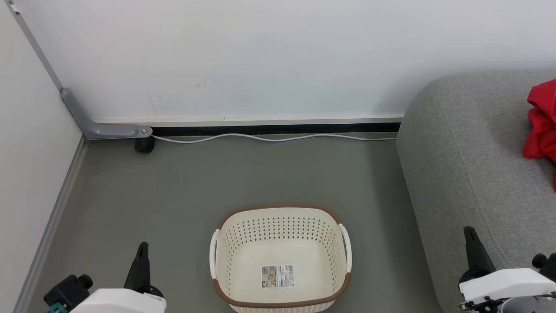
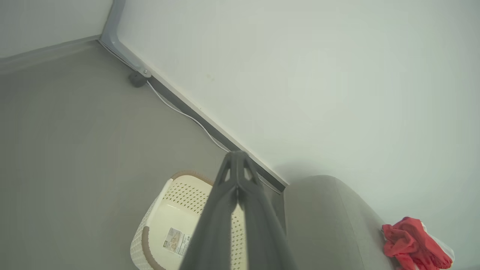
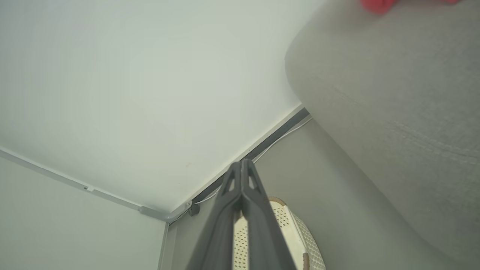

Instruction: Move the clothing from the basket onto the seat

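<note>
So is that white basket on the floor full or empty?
Empty: the basket shows its bare base and sticker, and the red clothing lies on the grey sofa.

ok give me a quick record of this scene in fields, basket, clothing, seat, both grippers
seat: grey sofa on the right
basket: on the floor, nothing inside but a sticker on its base
clothing: red heap lying on the seat
left gripper: shut, holding nothing, left of the basket
right gripper: shut, holding nothing, beside the seat
task: looks done
</note>
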### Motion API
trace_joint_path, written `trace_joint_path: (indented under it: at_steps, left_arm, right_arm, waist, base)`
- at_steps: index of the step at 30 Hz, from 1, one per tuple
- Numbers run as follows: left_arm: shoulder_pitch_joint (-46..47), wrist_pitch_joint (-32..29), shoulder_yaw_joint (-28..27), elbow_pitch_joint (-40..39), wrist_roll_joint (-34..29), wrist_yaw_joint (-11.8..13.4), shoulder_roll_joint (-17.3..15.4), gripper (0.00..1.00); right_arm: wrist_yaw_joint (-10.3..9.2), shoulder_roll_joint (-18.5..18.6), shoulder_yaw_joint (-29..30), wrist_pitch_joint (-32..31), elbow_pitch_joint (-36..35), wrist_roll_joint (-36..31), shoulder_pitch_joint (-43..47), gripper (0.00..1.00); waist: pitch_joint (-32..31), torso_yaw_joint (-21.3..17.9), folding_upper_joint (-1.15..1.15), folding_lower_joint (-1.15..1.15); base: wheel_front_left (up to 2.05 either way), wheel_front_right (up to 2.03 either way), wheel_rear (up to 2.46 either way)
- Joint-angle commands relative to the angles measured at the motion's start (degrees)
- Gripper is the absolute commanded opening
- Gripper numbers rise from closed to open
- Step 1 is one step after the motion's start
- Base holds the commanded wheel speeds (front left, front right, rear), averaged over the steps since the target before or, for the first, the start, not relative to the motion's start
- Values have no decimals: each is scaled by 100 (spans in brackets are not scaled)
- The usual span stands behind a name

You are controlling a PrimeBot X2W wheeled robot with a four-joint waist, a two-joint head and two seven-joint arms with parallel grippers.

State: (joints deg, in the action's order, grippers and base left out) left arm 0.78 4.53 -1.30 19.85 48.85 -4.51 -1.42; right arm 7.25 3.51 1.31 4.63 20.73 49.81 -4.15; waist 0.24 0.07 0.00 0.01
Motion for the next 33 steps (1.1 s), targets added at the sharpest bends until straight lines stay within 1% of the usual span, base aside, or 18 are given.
trace_joint_path:
  at_steps: [1,33]
  left_arm:
    - [319,-27,-131,-184,177,-67,-92,0]
    - [427,-549,-321,-375,2194,-179,-118,0]
  right_arm:
    - [16,49,-23,-37,-207,178,-194,0]
    - [20,-5,243,-560,-432,2147,-199,0]
  waist:
    - [0,0,0,-1]
    - [-3,-4,0,-1]
  base:
    - [0,0,0]
    - [0,0,0]
